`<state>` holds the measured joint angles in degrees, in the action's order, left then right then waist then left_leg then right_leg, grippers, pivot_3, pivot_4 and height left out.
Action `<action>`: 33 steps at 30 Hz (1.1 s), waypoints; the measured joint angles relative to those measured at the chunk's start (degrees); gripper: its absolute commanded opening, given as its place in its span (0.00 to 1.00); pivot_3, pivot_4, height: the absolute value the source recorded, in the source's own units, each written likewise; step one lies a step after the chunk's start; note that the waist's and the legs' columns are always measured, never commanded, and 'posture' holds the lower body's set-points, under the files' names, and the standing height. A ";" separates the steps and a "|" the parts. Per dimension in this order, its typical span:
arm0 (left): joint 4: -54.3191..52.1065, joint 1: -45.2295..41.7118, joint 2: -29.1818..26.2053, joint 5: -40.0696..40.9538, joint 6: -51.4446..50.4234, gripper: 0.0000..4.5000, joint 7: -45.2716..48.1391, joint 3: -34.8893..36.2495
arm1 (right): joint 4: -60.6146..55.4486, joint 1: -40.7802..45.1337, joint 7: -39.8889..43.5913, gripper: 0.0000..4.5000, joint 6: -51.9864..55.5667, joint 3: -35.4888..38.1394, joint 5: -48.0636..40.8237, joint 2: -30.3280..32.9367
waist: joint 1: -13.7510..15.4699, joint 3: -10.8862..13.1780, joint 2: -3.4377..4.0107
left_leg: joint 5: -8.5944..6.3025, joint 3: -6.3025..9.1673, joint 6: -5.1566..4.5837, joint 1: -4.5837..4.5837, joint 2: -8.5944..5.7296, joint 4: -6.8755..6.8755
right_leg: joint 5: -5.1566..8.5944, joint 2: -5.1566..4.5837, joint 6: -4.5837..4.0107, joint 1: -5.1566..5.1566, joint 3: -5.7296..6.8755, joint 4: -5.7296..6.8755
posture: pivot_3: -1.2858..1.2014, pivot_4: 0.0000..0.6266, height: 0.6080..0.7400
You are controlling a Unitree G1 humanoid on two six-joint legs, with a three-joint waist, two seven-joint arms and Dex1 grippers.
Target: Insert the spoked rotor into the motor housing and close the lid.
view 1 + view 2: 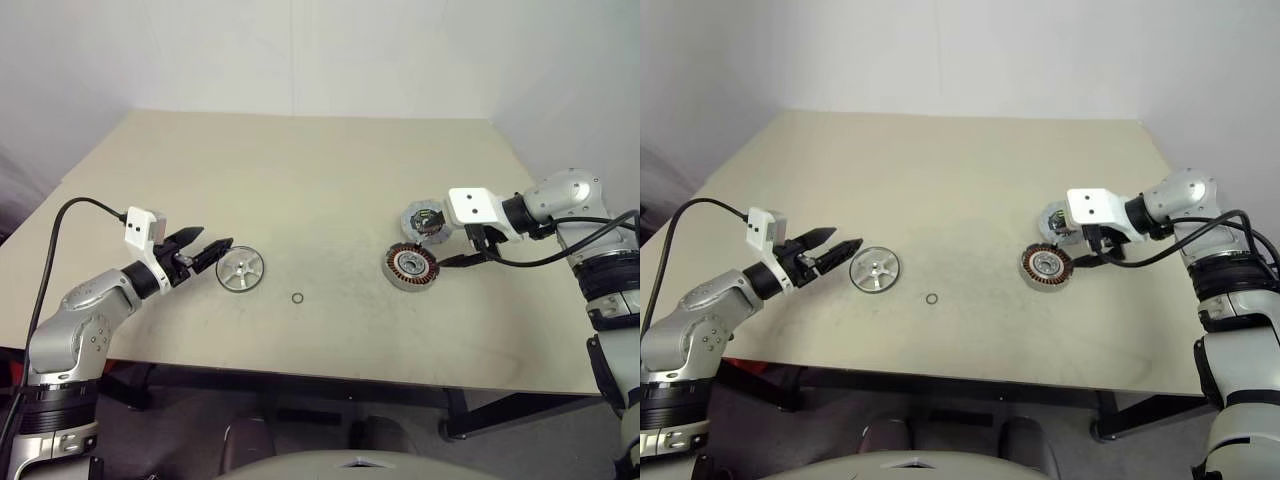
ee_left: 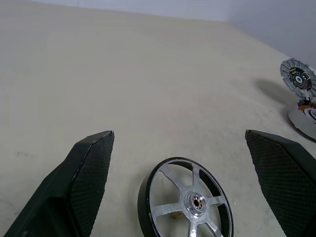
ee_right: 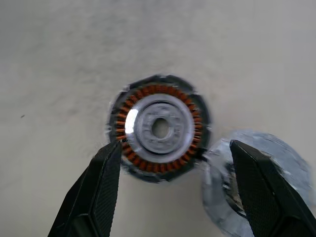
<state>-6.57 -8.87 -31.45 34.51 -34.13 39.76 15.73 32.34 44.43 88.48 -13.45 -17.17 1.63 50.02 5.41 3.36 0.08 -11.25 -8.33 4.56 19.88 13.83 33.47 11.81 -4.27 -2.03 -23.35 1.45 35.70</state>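
Right now you have the motor housing lying flat on the beige table, on its right-hand side, with its ring of copper-red windings facing up around a silver hub. Just behind it, touching or nearly so, sits a round silver lid; the right wrist view is blurred there, so you cannot tell whether the two actually meet. Your right gripper hangs above the housing, pointing down at it, fingers spread wide and holding nothing, one finger over the housing's edge and the other over the lid. Over on the left side of the table, the spoked rotor lies flat, a dark rim with silver spokes. Your left gripper hovers just beside it, nearly level, jaws fully apart and empty, with the rotor showing between its fingers. A tiny thin black ring rests on the table between rotor and housing, apart from both.
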 measured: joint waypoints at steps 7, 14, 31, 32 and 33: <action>0.24 0.06 0.26 -0.51 0.17 1.00 -0.11 0.00 | 0.88 -2.64 0.10 0.87 -3.25 -4.30 2.56 -0.61 | -0.04 0.00 0.00 | -0.02 0.00 -0.03 0.03 -0.01 0.07 | 0.00 -0.01 0.00 -0.01 0.00 0.01 | 0.52 0.00 1.00; 0.23 0.53 0.35 -0.74 0.19 1.00 -0.65 0.02 | 6.02 -1.36 0.01 0.87 -7.63 -5.61 5.39 -1.19 | -0.08 0.00 0.00 | -0.05 0.00 -0.09 0.06 0.00 0.21 | 0.00 -0.01 0.00 0.01 0.00 0.03 | 0.52 0.00 1.00; 0.23 0.99 0.35 -1.08 0.23 1.00 -1.24 0.06 | 7.58 -0.43 -0.49 0.87 -11.14 -5.57 7.13 -3.17 | -0.45 -0.07 -0.10 | -0.13 0.00 -0.21 0.06 0.07 0.53 | -0.01 -0.01 -0.01 0.08 0.00 0.15 | 0.52 0.00 1.00; 0.23 0.99 0.35 -1.08 0.23 1.00 -1.24 0.06 | 7.61 -0.43 -0.69 0.87 -11.21 -5.57 7.26 -3.27 | -0.57 -0.07 -0.11 | -0.13 0.00 -0.21 0.06 0.07 0.55 | -0.01 -0.02 -0.01 0.08 0.00 0.15 | 0.52 0.00 1.00; 0.23 0.99 0.35 -1.09 0.23 1.00 -1.25 0.06 | 7.66 -0.39 -0.92 0.87 -11.21 -5.57 7.33 -3.42 | -0.73 -0.07 -0.11 | -0.13 0.01 -0.21 0.07 0.07 0.57 | -0.01 -0.02 0.00 0.08 0.00 0.16 | 0.52 0.00 1.00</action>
<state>-6.33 -7.88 -31.10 33.41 -33.90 38.51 15.79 40.01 44.03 87.56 -24.66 -22.74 8.97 46.61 4.68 3.28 -0.03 -11.38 -8.32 4.36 19.96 13.90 34.04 11.80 -4.29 -2.03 -23.28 1.45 35.86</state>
